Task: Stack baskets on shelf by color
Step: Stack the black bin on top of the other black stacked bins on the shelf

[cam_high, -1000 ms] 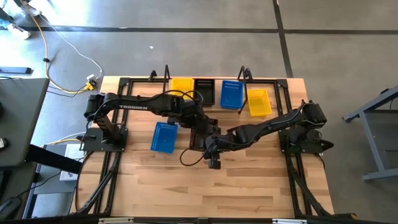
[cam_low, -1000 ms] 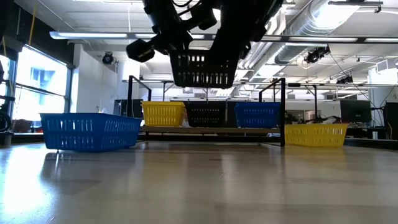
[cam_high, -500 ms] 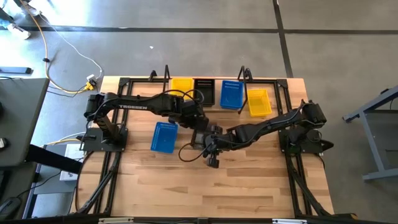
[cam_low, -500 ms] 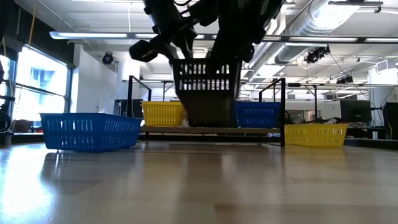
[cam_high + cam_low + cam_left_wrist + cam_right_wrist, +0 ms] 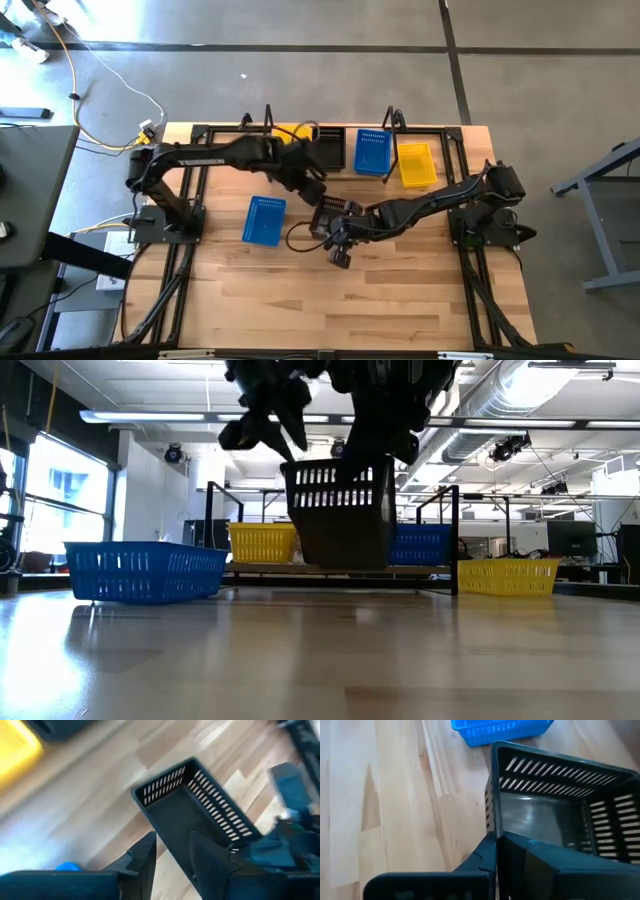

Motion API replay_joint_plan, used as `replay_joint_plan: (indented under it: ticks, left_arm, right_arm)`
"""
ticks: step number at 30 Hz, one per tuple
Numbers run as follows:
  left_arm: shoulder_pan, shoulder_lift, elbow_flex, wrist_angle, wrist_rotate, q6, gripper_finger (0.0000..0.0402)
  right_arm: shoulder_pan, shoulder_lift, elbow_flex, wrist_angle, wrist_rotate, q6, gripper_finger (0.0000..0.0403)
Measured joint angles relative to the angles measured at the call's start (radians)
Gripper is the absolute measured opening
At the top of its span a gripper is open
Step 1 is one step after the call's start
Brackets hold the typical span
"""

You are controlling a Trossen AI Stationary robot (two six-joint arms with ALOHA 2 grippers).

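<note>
Overhead shot had the right gripper (image 5: 337, 222) mid-table, pinched shut on a black basket (image 5: 328, 213), with the left gripper (image 5: 312, 193) just beside it, jaws apart and empty. Low cam showed that black basket (image 5: 342, 510) hanging tilted above the tabletop, in front of the shelf (image 5: 330, 568) with its yellow, black and blue baskets. Right wrist cam had fingers (image 5: 520, 862) clamped over the basket's wall.

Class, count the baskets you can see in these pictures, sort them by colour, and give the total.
Yellow baskets: 2
Blue baskets: 2
Black baskets: 2
Total: 6, counting any nested stack as one.
</note>
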State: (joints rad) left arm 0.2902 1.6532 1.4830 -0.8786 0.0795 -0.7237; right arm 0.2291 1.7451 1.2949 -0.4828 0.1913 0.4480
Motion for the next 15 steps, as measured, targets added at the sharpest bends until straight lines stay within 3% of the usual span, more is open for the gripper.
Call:
replay_joint_plan:
  ticks: [9,15]
  left_arm:
    - [0.064,-0.156,0.0,-0.042,-0.001,0.209,0.0102]
    - [0.067,-0.234,0.0,-0.071,0.001,0.322,0.0102]
  right_arm:
    - [-0.037,-0.04,0.0,-0.017,0.119,-0.07,0.0]
    - [-0.108,-0.107,0.0,-0.014,0.165,-0.241,0.0]
